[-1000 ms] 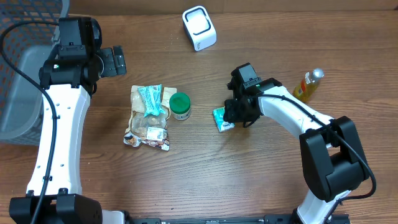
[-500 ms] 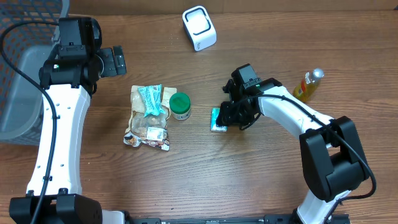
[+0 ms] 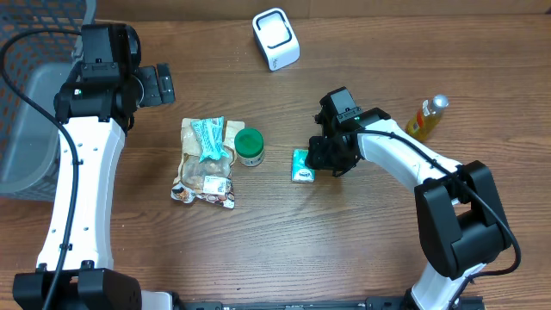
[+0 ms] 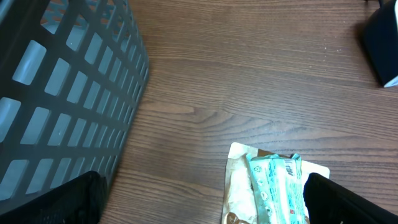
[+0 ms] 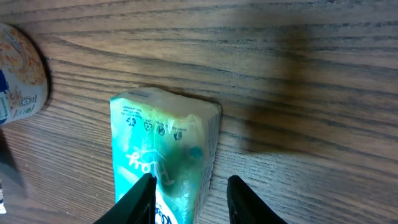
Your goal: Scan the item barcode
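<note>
The item, a teal tissue pack (image 3: 302, 165), lies flat on the wood table near the middle. In the right wrist view the pack (image 5: 165, 149) fills the lower left. My right gripper (image 3: 321, 158) is low beside it, jaws narrowly open. The gripper (image 5: 190, 180) has its left finger over the pack's top face and its right finger on bare wood, a gap away from the pack's side. The white scanner (image 3: 275, 38) stands at the far edge. My left gripper (image 3: 159, 84) hovers wide open by the basket, and the wrist view shows this gripper (image 4: 202, 180) holding nothing.
A grey mesh basket (image 3: 26, 129) stands at the far left. Snack bags (image 3: 205, 162) with a teal wrapper on top lie left of centre, and a green-lidded tub (image 3: 250, 146) sits beside them. A yellow bottle (image 3: 426, 118) lies at the right.
The tissue pack has shifted slightly left and turned from tilted to nearly straight. The right gripper moved a little with it. The left arm has not moved.
</note>
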